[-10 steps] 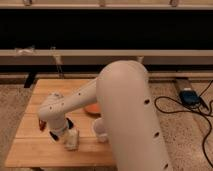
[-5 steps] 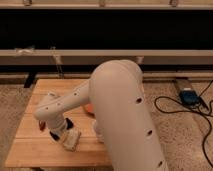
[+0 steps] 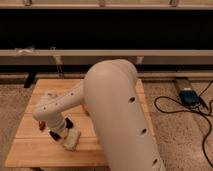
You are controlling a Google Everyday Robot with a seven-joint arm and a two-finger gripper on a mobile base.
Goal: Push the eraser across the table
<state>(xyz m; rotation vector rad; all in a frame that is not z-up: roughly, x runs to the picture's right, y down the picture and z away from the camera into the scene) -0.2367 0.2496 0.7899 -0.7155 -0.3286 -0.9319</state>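
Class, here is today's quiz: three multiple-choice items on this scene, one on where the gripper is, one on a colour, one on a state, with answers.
1. Where is the gripper?
A. Low over the near-left part of the table
B. Over the floor at the right
C. Up by the dark window

2. What colour is the block beside the gripper?
A. Green
B. Pale beige
C. Blue

3. The gripper is:
A. Wide open
B. Out of view
C. Shut

Answers: 1 A, it sits just above the planks. 2 B, the block looks cream against the wood. 3 C, its fingers are together.
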